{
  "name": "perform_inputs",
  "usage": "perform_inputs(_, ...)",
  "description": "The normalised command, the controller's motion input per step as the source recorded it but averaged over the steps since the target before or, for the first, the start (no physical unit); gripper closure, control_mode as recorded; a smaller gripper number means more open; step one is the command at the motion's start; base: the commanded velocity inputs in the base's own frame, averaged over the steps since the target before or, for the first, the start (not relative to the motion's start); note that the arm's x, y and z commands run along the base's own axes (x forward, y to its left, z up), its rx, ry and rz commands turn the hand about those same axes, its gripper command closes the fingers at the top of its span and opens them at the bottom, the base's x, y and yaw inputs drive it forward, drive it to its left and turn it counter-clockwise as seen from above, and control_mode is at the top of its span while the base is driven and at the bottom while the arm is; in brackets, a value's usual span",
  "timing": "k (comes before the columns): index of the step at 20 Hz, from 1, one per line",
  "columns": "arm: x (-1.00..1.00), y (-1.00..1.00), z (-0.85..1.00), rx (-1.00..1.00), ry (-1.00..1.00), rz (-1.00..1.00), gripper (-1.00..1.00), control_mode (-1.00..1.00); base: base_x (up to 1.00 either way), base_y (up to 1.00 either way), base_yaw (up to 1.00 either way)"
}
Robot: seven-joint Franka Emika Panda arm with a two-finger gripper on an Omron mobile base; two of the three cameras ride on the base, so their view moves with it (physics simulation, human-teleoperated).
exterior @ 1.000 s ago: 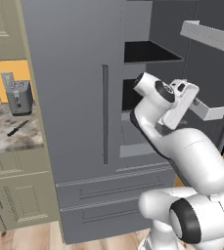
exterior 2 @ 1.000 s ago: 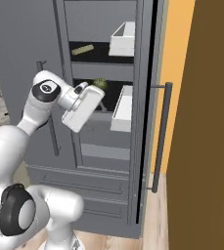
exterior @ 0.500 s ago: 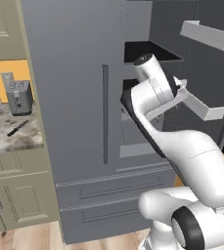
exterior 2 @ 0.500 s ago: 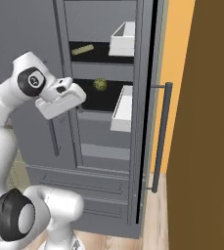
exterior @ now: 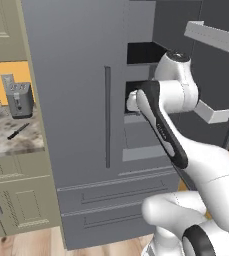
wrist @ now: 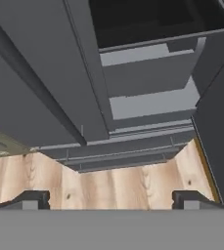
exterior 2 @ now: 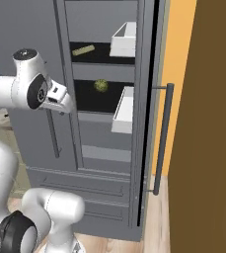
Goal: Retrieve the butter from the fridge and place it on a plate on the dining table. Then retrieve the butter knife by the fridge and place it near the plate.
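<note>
Gripper (wrist: 111, 197) first: your hand camera shows its two dark fingertips (wrist: 28, 199) spread far apart with nothing between them, so it is released and empty, looking down the lower front of the fridge (exterior: 76, 100) toward the wood floor (wrist: 113, 183). In the right base view the hand sits at the edge of the shut left door, level with the middle shelf, but the fingers themselves are turned away there and you cannot make them out. In the left base view the arm's own forearm covers most of the hand and much of the open compartment behind it. The butter (exterior 2: 83, 50) lies on the dark upper shelf, a pale stick well above and to the right of the hand, next to a white door bin (exterior 2: 124, 39). A round green item (exterior 2: 100, 85) sits on the shelf below it, nearer the hand. The right door stands open, its long bar handle (exterior 2: 162, 138) facing you. Off to the left, the butter knife (exterior: 18, 131) lies on the wall counter (exterior: 8, 142) in front of a toaster (exterior: 20, 99); it is small and its blade is hard to tell from its handle.
</note>
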Motion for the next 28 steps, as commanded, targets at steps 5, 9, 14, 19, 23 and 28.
perform_inputs(5, 0.0, 0.3, 0.38, 0.09, -0.36, -0.01, -1.0, -1.0, 0.0, 0.0, 0.0)
perform_inputs(9, 0.0, 0.31, 0.38, -0.03, -0.09, 0.05, -1.0, -1.0, 0.0, 0.0, 0.0)
perform_inputs(14, 0.2, 0.65, 0.22, -0.15, 0.0, 0.05, -1.0, -1.0, 0.0, 0.0, 0.0)
perform_inputs(19, 0.24, 0.61, 0.16, -0.29, 0.0, 0.0, -1.0, -1.0, 0.0, 0.0, 0.0)
perform_inputs(23, 0.3, 0.17, -0.03, -0.15, -0.12, 0.0, -1.0, -1.0, 0.0, 0.0, 0.0)
perform_inputs(28, 0.05, 0.0, -0.18, -0.13, -0.24, 0.0, -1.0, -1.0, 0.0, 0.0, 0.0)
